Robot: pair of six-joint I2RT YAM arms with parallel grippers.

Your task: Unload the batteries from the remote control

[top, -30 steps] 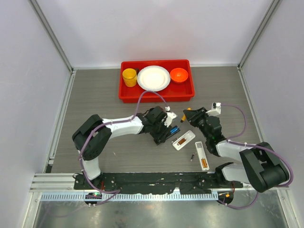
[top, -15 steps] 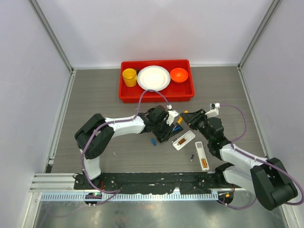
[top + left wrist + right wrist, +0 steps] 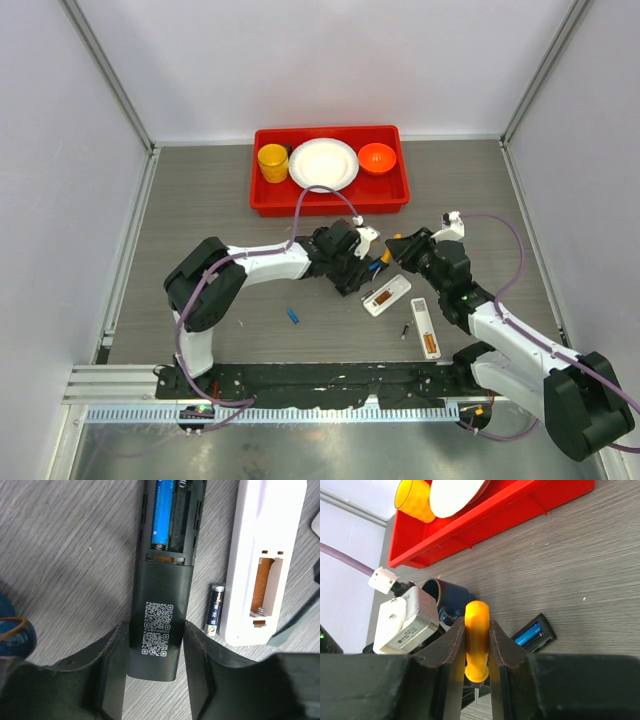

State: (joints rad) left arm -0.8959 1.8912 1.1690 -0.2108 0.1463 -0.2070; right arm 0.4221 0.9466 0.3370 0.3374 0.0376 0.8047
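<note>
My left gripper [image 3: 156, 650] is shut on the lower end of a black remote control [image 3: 160, 605], which lies flat with its battery bay open. One bright blue battery [image 3: 162, 512] sits in that bay. Next to a white remote [image 3: 265, 555] with an empty open bay lies a dark battery [image 3: 215, 607]. Another blue battery [image 3: 293, 316] lies loose on the table, in front of the left arm. My right gripper [image 3: 477, 630] is shut on an orange-handled screwdriver [image 3: 477, 645], just right of the black remote [image 3: 532, 632]. From above, the two grippers [image 3: 352, 272] [image 3: 402, 250] stand close together.
A red tray [image 3: 330, 200] at the back holds a yellow cup [image 3: 272, 162], a white plate [image 3: 323, 164] and an orange bowl [image 3: 377, 157]. Another white piece with an orange part [image 3: 426, 328] and a small dark object [image 3: 406, 329] lie near the front right.
A blue battery has left the black remote and travelled left and nearer across the table. The left gripper shifted slightly right; the right one has tightened on the screwdriver.
</note>
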